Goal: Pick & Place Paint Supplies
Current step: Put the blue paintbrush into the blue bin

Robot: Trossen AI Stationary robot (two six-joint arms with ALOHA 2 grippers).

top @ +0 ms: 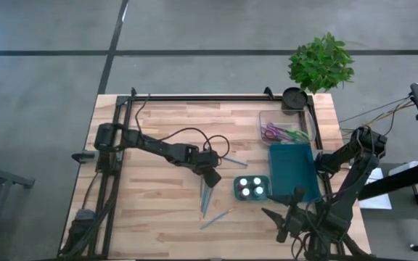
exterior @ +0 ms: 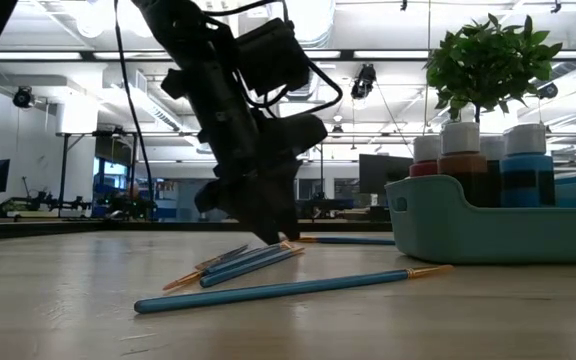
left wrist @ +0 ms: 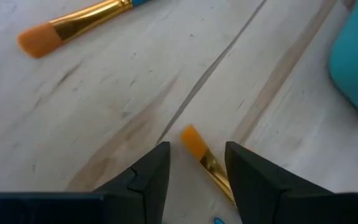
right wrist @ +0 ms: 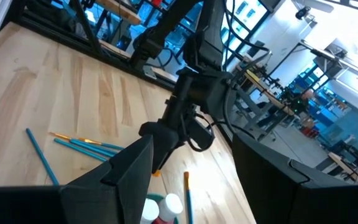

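My left gripper is down at the wood table, jaws partly open astride the gold-ferruled tip of a paintbrush, not pinching it; other blue-handled brushes lie alongside. My right gripper waits, fingers apart and empty, near the teal paint tray.

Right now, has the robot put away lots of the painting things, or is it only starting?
Mostly starting. Some purple and green items already lie in the clear plastic bin. The left gripper is down on the wooden table, fingers either side of a gold-ferruled brush tip, not lifted. Several blue-handled brushes are left loose. The right gripper waits open at the near edge.
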